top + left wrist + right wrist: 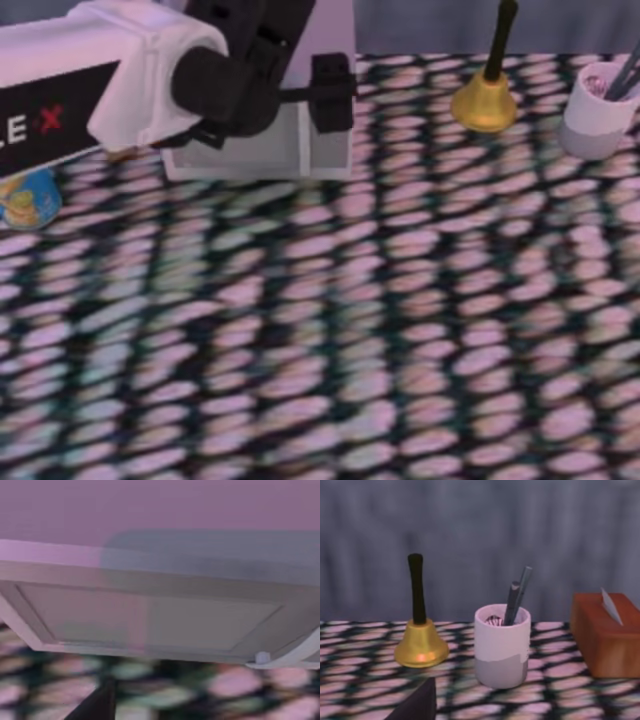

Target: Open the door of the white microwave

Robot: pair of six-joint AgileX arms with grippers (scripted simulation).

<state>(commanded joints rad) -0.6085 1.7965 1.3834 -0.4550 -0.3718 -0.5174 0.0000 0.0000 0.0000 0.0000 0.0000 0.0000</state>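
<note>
Left arm: you see it reaching in from the top view's left, covering much of the white microwave [255, 150] at the far left of the table [350, 320].
Left gripper [333, 92]: it sits at the microwave's front right edge; you cannot tell whether its fingers are apart or together.
Door [150, 622]: in the left wrist view you get its white frame and grey window very close, slanted across the picture, cut off at both ends.
Right arm: out of the top view; one dark gripper finger shows at the bottom of the right wrist view.
Bell [487, 95]: gold, dark handle, far right of centre.
Cup [598, 108]: white, holding pens, cut by the right edge.
Tissue box [602, 632]: brown, only in the right wrist view.
Can [28, 198]: half hidden under the left arm.
</note>
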